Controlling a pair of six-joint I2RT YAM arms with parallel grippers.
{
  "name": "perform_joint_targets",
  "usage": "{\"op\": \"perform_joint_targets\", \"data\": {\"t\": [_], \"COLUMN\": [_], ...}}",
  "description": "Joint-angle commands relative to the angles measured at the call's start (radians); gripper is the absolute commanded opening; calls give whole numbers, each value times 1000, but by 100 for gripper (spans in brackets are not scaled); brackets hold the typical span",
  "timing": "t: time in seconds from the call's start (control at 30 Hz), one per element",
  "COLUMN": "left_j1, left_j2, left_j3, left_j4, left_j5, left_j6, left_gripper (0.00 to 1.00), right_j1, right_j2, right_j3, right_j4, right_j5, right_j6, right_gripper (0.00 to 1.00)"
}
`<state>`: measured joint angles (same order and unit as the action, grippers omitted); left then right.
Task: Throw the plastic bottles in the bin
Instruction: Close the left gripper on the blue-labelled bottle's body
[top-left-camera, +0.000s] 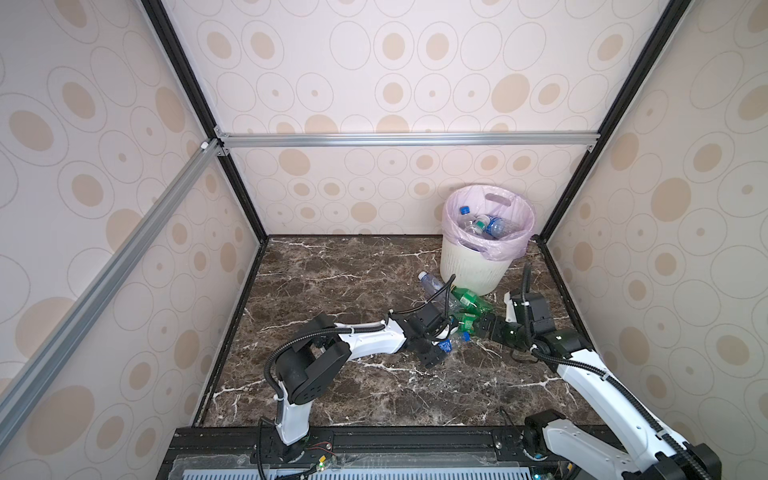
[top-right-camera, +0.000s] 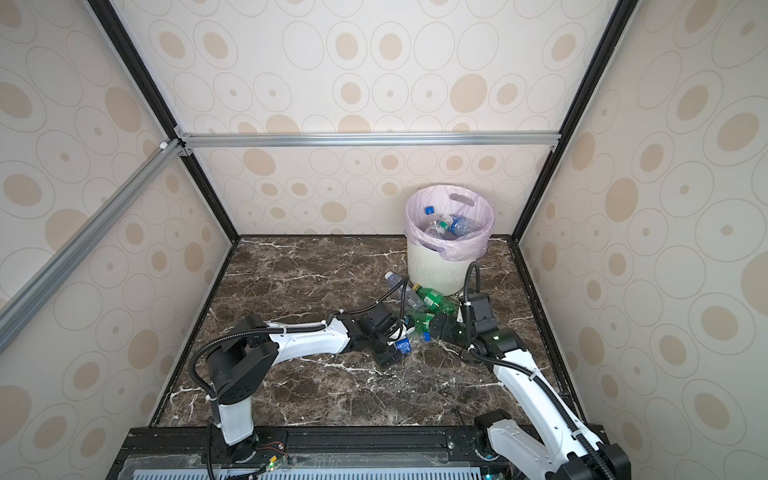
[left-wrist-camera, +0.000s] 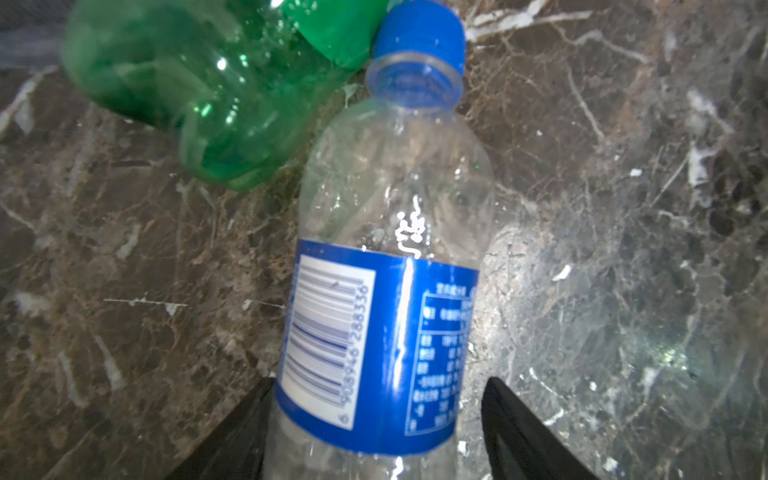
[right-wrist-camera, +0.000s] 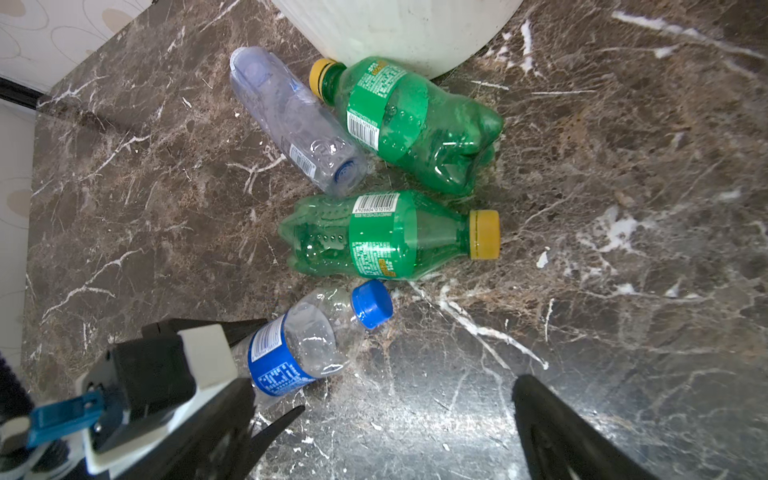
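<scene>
Blue-labelled bottle (left-wrist-camera: 395, 199): lies on its side on the table (top-left-camera: 332, 291), between the two arms and just short of the green bottles (right-wrist-camera: 382, 237).
Long axis: runs straight out from the left wrist, with the blue cap at the far end beside the nearer green bottle. Contact there cannot be told.
Left gripper (left-wrist-camera: 380, 379): jaws apart and straddling the lower body across that axis. One finger is against the label side and a gap shows at the other, so the bottle is not clamped.
Right gripper (right-wrist-camera: 409, 395): jaws wide apart with nothing between them, over bare table near the cap end.
Nearer arm: left.
Bin (top-left-camera: 473, 266): stands at the far right corner, beyond the green bottles and a clear white-capped bottle (right-wrist-camera: 295, 120). Several bottles are already inside.
Judgement: the grasp is in hand. The carry must lift clear of the neighbours towards the bin.
</scene>
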<state>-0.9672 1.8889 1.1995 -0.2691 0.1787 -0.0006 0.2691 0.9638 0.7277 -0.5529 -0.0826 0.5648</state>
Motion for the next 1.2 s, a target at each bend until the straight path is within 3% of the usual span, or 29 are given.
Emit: {"op": "perform_joint_targets", "data": {"t": [0.0, 0.43, 0.73, 1.17], "left_j1": [-14, -16, 7, 86], "left_j2": [-4, -21, -44, -74], "left_j3": [-2, -50, -80, -95], "left_j4": [15, 18, 26, 59], "left_j5": [32, 38, -1, 92], "left_j6": [-3, -48, -114, -196], "left_gripper": [71, 50, 50, 49], "right_j1": [5, -3, -4, -4], "right_j2": [1, -2, 4, 1], "right_j3": [-6, -16, -16, -27], "right_j4": [4, 4, 14, 31], "right_j5": [-1, -11, -37, -82], "right_j6": [12, 22, 21, 33], "right_gripper": [100, 100, 100, 100]}}
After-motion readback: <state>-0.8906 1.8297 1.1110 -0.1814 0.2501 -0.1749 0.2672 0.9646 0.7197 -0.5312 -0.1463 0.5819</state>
